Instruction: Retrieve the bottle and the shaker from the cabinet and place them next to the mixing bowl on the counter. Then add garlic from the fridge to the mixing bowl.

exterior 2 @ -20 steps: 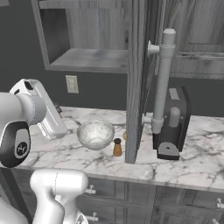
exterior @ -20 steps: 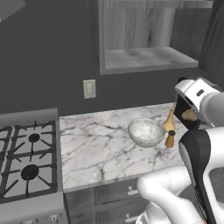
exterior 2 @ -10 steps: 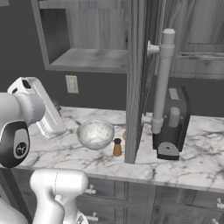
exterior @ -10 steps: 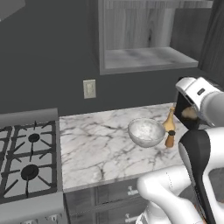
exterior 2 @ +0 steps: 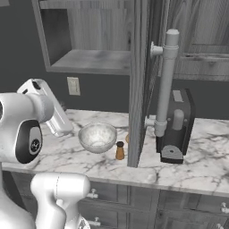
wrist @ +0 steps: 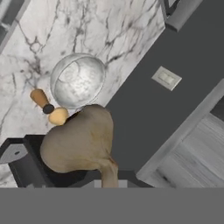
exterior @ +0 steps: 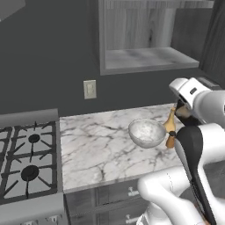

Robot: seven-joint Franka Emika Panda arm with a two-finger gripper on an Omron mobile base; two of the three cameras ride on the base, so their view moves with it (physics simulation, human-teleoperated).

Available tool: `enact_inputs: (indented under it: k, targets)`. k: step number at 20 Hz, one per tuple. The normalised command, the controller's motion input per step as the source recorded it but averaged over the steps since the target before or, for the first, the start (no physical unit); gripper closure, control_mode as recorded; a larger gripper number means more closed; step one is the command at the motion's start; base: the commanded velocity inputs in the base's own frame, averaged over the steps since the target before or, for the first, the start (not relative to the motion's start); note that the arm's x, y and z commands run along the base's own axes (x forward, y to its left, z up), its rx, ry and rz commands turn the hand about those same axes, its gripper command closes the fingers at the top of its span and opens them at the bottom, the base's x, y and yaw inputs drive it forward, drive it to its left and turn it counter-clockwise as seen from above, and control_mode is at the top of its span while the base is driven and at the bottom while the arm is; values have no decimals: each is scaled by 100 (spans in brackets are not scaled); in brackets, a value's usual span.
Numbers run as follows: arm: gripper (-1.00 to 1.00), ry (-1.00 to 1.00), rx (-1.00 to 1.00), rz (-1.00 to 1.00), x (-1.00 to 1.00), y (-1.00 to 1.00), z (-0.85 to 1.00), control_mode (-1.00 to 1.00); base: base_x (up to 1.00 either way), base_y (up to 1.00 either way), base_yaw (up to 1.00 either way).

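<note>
A garlic bulb [wrist: 83,142] sits grasped in the pincer [wrist: 103,181], above and beside the bowl [wrist: 78,80]. The shaker [wrist: 41,100] and bottle [wrist: 58,116] stand next to the bowl on the marble tabletop [exterior: 96,145].

I read a white marble counter [exterior: 96,145] running right from the stove [exterior: 26,162]. On it sits the mixing bowl [exterior: 146,132], with the brown shaker [exterior 2: 120,150] just beside it and the tan bottle [exterior: 170,121] behind that. Further right, past the open cabinet door [exterior 2: 137,80], a dark coffee machine [exterior 2: 175,127] stands on the same counter.
</note>
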Motion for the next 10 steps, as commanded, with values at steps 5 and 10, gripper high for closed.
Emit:
enact_inputs:
  k: [5, 10]
  targets:
    - [100, 9, -1, 6, 12, 0, -35, -100, 0, 0, 0]
    - [100, 0, -4, 4, 7, 0, -48, -100, 0, 0, 0]
